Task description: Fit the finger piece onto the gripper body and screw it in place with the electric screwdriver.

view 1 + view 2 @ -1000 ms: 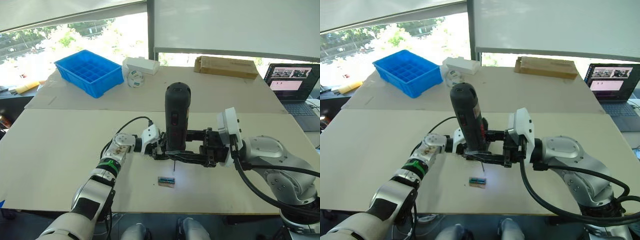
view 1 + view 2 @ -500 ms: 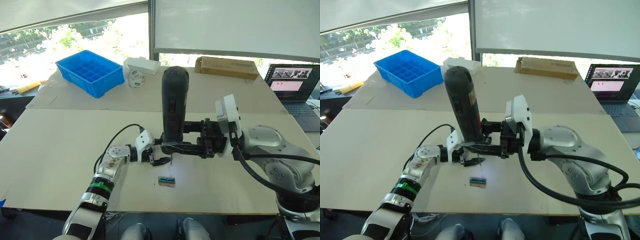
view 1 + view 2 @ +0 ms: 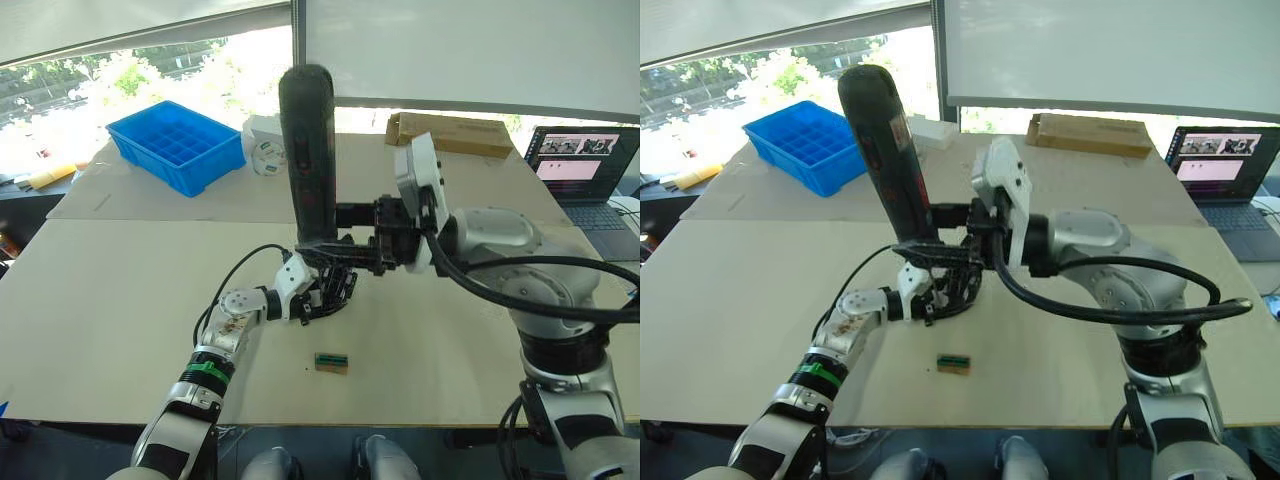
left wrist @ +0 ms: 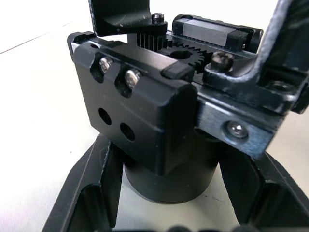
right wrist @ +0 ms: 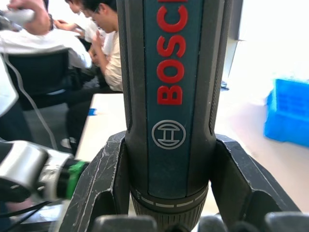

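Note:
The gripper body (image 4: 154, 121) stands on the table with its squat round base between my left gripper's fingers (image 4: 91, 198). My left gripper (image 3: 325, 297) is shut on that base. Black finger parts rise from the body's blocky top (image 4: 120, 14); I cannot tell which is the finger piece. The electric screwdriver (image 3: 308, 150) is held nearly upright, leaning slightly left, above and just behind the body. My right gripper (image 3: 335, 252) is shut on its lower end, and its label (image 5: 170, 53) faces the right wrist camera. The bit is hidden.
A small brown-and-green block (image 3: 331, 362) lies near the front edge. At the back are a blue bin (image 3: 180, 145), a white box (image 3: 262, 128), a tape roll (image 3: 270, 156), a cardboard box (image 3: 455, 132) and a laptop (image 3: 585, 165). Seated people (image 5: 104, 43) show beyond the table.
My right gripper has lifted the screwdriver up and towards the back left, so its tip has left the spot low over the table. My left gripper has just closed on the gripper body.

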`<state>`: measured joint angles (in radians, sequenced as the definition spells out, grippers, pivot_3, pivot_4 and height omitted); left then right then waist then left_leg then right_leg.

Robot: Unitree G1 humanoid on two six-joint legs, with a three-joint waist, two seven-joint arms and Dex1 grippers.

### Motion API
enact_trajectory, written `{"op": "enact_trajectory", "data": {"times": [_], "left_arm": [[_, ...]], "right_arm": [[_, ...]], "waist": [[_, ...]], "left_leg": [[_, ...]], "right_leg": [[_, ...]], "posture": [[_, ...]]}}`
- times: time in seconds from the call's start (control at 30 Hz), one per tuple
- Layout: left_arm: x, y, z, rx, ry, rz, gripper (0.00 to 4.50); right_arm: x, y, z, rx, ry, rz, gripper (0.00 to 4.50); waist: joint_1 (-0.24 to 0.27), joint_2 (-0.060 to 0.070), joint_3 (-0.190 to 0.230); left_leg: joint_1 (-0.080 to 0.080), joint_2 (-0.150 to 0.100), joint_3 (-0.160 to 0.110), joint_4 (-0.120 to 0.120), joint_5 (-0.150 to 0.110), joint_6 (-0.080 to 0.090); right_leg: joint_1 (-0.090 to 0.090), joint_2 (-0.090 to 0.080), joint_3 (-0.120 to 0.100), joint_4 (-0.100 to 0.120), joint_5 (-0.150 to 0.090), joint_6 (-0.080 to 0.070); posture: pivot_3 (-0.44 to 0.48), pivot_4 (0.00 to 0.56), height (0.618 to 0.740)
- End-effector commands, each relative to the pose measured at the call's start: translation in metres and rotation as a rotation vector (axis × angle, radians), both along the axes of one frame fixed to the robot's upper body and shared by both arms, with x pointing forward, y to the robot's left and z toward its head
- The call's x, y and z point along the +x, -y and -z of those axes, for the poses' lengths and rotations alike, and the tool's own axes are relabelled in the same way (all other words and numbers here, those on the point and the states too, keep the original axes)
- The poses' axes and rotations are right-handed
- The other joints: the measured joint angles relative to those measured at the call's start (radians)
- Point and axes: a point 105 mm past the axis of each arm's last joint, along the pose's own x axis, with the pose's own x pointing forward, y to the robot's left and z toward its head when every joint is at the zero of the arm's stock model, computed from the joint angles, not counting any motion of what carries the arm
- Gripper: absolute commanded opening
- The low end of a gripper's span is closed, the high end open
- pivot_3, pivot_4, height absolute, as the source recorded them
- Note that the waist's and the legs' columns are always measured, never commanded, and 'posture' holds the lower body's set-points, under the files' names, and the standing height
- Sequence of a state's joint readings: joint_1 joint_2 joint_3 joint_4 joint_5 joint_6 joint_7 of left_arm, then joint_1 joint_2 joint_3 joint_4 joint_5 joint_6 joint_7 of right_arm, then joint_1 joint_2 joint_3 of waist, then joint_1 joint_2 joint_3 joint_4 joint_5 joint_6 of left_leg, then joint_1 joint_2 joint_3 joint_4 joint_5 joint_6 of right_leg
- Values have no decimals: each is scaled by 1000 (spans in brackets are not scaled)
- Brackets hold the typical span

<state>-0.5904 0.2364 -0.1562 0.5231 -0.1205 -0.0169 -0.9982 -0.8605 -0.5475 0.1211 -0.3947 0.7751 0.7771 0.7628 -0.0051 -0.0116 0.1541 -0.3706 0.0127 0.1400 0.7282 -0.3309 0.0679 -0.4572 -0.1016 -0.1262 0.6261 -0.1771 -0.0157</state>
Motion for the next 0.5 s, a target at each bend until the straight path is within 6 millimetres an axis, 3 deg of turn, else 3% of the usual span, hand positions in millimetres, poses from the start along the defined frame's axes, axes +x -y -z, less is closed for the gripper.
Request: {"op": "enact_trajectory", "data": {"times": [0.03, 0.17, 0.5], "left_arm": [[0, 1, -7, -5, 26, 20, 2324], [0, 2, -8, -11, 27, 21, 2324], [0, 3, -10, -21, 28, 16, 2324]], "right_arm": [[7, -1, -12, -5, 54, 49, 1923], [16, -1, -12, -20, 66, 82, 1923], [19, -3, -4, -23, 61, 88, 1923]], "waist": [[-1, 0, 0], [-3, 0, 0], [-4, 0, 0]], "left_leg": [[0, 0, 0, 0, 0, 0], [0, 0, 0, 0, 0, 0], [0, 0, 0, 0, 0, 0]], "right_leg": [[0, 0, 0, 0, 0, 0], [0, 0, 0, 0, 0, 0], [0, 0, 0, 0, 0, 0]], "posture": [[0, 150, 738], [0, 150, 738], [0, 150, 738]]}}
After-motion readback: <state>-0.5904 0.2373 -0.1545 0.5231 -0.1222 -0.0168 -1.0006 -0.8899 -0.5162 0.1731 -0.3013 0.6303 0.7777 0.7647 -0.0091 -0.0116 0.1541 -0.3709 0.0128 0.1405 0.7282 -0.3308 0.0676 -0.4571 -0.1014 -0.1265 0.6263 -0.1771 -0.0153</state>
